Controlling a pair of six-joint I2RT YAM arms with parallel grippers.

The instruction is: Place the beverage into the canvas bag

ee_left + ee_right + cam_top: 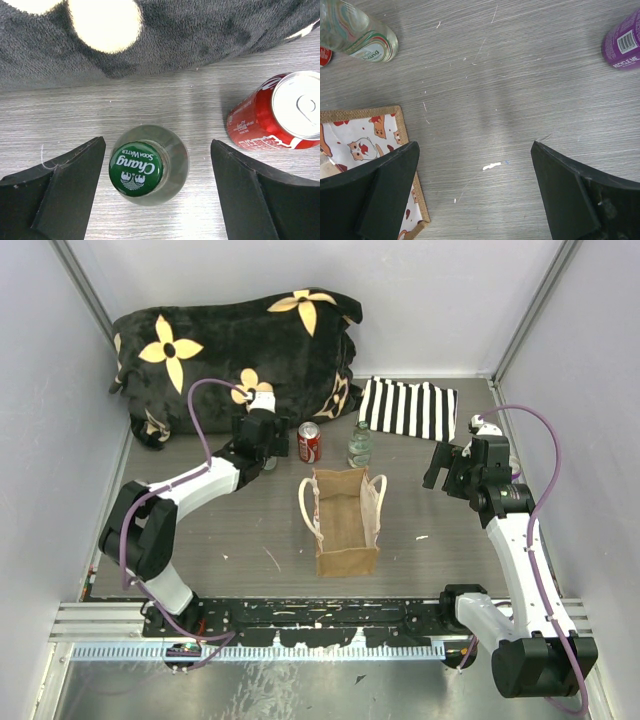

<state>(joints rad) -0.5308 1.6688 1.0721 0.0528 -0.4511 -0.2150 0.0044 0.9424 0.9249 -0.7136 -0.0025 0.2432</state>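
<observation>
Two hazards stand out, by my reading. The left gripper point(158, 150) hangs over the green-capped soda bottle point(149, 167). Its fingers are spread wide, with the bottle standing between them and a gap on each side, so nothing is gripped.

The cap sits nearer the left finger than the right. If the fingers close from this offset, one pad would probably meet the glass first and shove or tip the bottle.

The red can point(277, 112) stands at the bottle's 2 o'clock, just outside the right finger. A descent drifting that way could clip it.

From above, this bottle is hidden under the left arm. The canvas bag point(347, 560) stands upright at mid-table, mouth open, at the left gripper's 4 o'clock. The can lies close to that line, so a low carry could knock it over.

The bag looks soft and light, and its pale handles point(305, 510) loop along both long sides. A bottle lowered off-centre could snag a loop or fold a wall and topple the bag. A second clear bottle point(360, 445) stands at the bag's 12 o'clock and could be struck on the way.

The right gripper point(475, 150) waits at the bag's 2 o'clock, fingers wide apart and holding nothing.
</observation>
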